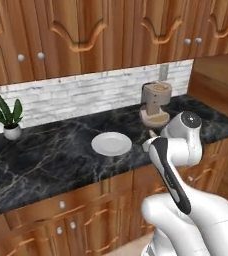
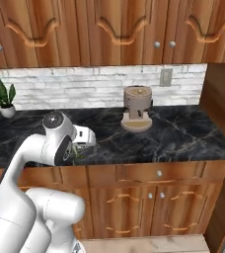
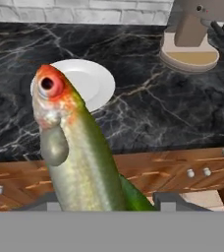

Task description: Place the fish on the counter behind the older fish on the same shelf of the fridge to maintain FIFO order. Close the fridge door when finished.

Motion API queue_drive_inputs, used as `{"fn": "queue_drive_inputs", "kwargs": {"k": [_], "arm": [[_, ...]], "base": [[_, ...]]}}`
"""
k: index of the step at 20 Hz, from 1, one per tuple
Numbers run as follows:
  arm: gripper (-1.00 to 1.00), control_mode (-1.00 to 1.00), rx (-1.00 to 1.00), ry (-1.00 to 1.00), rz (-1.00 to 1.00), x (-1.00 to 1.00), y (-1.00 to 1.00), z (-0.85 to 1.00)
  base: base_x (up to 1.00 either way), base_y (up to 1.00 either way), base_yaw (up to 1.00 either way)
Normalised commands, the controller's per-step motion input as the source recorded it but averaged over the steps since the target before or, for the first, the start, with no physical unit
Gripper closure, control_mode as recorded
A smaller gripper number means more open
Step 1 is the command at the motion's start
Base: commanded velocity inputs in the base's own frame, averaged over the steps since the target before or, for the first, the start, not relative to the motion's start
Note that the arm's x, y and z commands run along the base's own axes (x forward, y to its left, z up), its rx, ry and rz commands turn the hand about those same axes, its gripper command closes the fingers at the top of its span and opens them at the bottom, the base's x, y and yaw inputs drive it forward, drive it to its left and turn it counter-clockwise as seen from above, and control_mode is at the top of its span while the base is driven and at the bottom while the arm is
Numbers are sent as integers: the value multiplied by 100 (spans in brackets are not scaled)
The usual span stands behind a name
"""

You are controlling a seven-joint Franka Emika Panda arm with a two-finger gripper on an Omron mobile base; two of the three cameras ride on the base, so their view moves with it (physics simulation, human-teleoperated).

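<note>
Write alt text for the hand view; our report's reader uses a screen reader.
A grey-green fish with an orange-red head rises from between the gripper fingertips, shut on its body. Behind it lie a white plate on the black marble counter, a tan coffee machine, and wooden cabinet fronts.

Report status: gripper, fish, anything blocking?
Gripper shut on the fish, lifted clear above the counter. White plate and coffee machine sit behind it on the counter, apart from the fish. Nothing blocking.
</note>
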Motion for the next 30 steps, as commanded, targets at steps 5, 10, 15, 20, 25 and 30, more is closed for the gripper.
{"fn": "queue_drive_inputs", "kwargs": {"k": [5,10,15,20,25,30], "arm": [[100,100,0,0,0,0,0,0],[100,100,0,0,0,0,0,0],[100,100,0,0,0,0,0,0],[100,100,0,0,0,0,0,0],[100,100,0,0,0,0,0,0],[100,100,0,0,0,0,0,0]], "base": [[-21,0,-41],[-11,-13,-47],[-28,-44,-57],[-25,-62,-58],[-11,-81,-57],[20,-81,-52]]}}
